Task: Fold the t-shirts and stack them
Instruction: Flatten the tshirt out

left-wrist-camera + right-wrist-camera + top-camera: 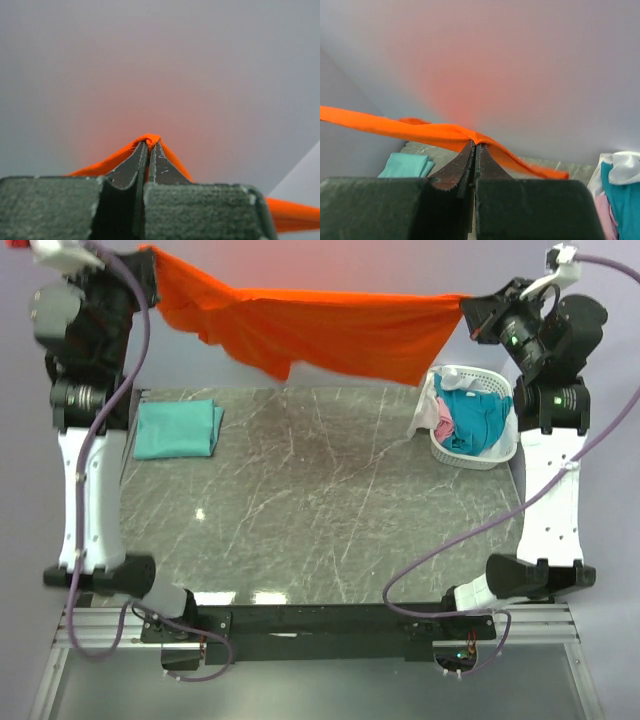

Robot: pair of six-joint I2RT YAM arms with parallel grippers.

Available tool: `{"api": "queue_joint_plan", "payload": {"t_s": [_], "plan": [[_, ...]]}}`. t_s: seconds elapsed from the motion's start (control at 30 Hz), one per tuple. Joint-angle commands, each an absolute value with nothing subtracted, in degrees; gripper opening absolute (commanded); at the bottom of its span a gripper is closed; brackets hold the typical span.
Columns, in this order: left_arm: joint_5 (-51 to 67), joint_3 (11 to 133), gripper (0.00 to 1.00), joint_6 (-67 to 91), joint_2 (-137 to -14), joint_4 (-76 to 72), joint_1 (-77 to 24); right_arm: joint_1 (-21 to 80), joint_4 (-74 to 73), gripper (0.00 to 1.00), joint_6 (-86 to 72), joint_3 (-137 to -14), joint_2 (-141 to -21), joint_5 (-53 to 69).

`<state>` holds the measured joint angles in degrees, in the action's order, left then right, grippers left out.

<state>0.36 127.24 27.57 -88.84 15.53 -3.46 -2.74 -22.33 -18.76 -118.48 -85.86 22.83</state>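
— What's the big thing up over the table (320, 530)?

— That's the orange t-shirt (330, 330). It hangs in the air above the far edge, strung by its top edge between the two arms, and the rest droops in loose folds. I'd say it is held wide and high so the cloth hangs out flat before it is laid down for folding.

— And the mint-green one (178, 428)?

— It's folded and lies flat on the table's far left, well apart from everything else. It looks like the bottom of the stack, so the orange one should end up on it.

— The basket (478, 458)?

— White and slotted, at the far right, just below the orange shirt's right end. A teal-blue shirt (478, 418) is bunched in the middle and a pink one (442, 420) lies against the left side. A white cloth (428, 400) spills over the left rim; it's probably another shirt, though it's too crumpled to be sure. So several wait their turn.

— And the tools?

— The left tool (149, 142) is pressed together on a small peak of orange cloth. The right tool (475, 144) pinches the hem the same way, with cloth running off to both sides.
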Motion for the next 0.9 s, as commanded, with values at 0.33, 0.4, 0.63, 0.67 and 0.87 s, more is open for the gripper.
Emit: {"api": "queue_joint_plan", "payload": {"t_s": [0.33,0.4,0.63,0.67,0.87], "plan": [[3.9,52.5,0.01,32.9,-52.0,-9.7,-3.3,-3.3,-12.7,0.0,-22.1,-68.6,-70.1,31.3],[4.0,43.0,0.01,37.6,-47.9,-8.4,-3.3,-3.3,-12.2,0.0,-22.5,-63.9,-68.5,31.6],[3.6,21.8,0.01,52.0,-39.4,-4.1,-3.4,-3.3,-11.9,0.0,-26.5,-46.4,-67.1,27.1],[3.4,20.7,0.01,54.1,-37.8,-2.7,-3.4,-3.3,-11.3,0.0,-26.8,-45.0,-66.9,27.2],[0.2,17.6,0.01,58.8,-27.0,14.1,-3.5,-3.3,-15.3,0.0,-24.9,-39.1,-65.0,24.9]]}}
